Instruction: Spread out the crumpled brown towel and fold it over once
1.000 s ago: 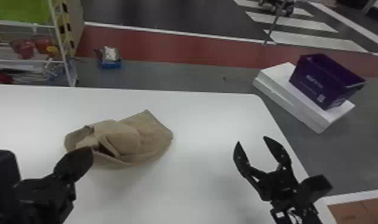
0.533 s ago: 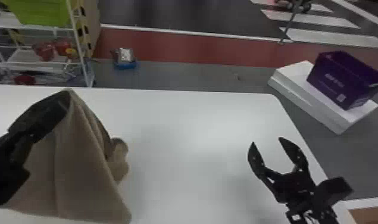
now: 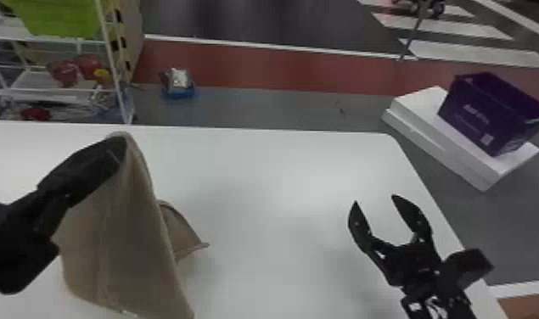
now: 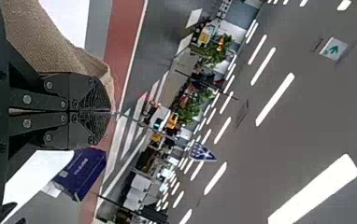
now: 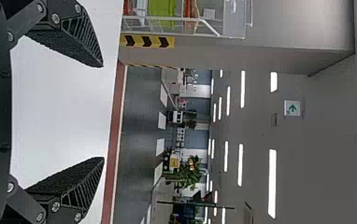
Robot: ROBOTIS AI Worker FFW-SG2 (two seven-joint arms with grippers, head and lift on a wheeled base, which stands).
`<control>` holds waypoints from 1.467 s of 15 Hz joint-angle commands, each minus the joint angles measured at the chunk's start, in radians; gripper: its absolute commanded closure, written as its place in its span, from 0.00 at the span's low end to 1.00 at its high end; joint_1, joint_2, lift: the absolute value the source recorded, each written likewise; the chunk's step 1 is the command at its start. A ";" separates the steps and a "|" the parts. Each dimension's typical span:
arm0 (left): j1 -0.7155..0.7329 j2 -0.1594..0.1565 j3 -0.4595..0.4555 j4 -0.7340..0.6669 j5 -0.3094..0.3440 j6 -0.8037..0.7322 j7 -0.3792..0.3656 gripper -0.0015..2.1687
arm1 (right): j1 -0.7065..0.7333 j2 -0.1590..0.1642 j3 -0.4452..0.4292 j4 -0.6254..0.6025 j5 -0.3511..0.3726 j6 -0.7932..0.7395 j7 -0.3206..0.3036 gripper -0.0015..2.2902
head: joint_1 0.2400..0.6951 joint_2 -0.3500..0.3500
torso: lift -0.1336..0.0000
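Brown towel [image 3: 128, 237] hangs in loose folds over the white table's [image 3: 272, 169] left part, pinched by left gripper [image 3: 105, 161]; left wrist view adds coarse weave beside its pressed-together fingers. Right gripper [image 3: 374, 199], near right edge, spread wide; right wrist view gives ribbed black fingers.

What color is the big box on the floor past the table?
The box is dark purple, which shows best in the head view.
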 commanded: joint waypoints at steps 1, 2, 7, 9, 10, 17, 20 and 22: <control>-0.036 -0.001 -0.089 0.012 -0.096 0.041 0.001 0.96 | -0.004 -0.002 0.000 0.007 -0.001 -0.001 0.000 0.08 | 1.00 0.20 | 0.08; -0.052 -0.004 -0.144 0.041 -0.186 0.047 0.006 0.96 | -0.004 -0.002 0.000 0.007 -0.001 -0.001 0.000 0.08 | 1.00 0.19 | 0.08; -0.072 -0.004 -0.104 0.145 -0.312 0.047 0.075 0.79 | 0.013 -0.002 0.005 -0.101 0.009 0.137 0.058 0.08 | 1.00 0.18 | 0.08; -0.072 -0.005 -0.038 0.181 -0.320 0.050 0.079 0.52 | 0.015 0.005 0.033 -0.167 0.036 0.233 0.153 0.08 | 1.00 0.25 | 0.08; -0.072 -0.005 -0.012 0.199 -0.333 0.050 0.081 0.47 | 0.013 0.006 0.057 -0.187 0.047 0.282 0.190 0.08 | 1.00 0.30 | 0.08; -0.078 -0.008 0.082 0.260 -0.395 0.050 0.129 0.01 | -0.060 0.009 0.264 -0.170 0.226 0.383 0.383 0.10 | 1.00 0.80 | 0.08; -0.076 -0.008 0.089 0.264 -0.393 0.050 0.129 0.01 | -0.122 0.008 0.313 -0.089 0.309 0.334 0.477 0.12 | 1.00 0.91 | 0.08; -0.078 -0.010 0.089 0.276 -0.392 0.047 0.130 0.01 | -0.158 0.006 0.336 -0.003 0.325 0.236 0.535 0.12 | 1.00 0.97 | 0.08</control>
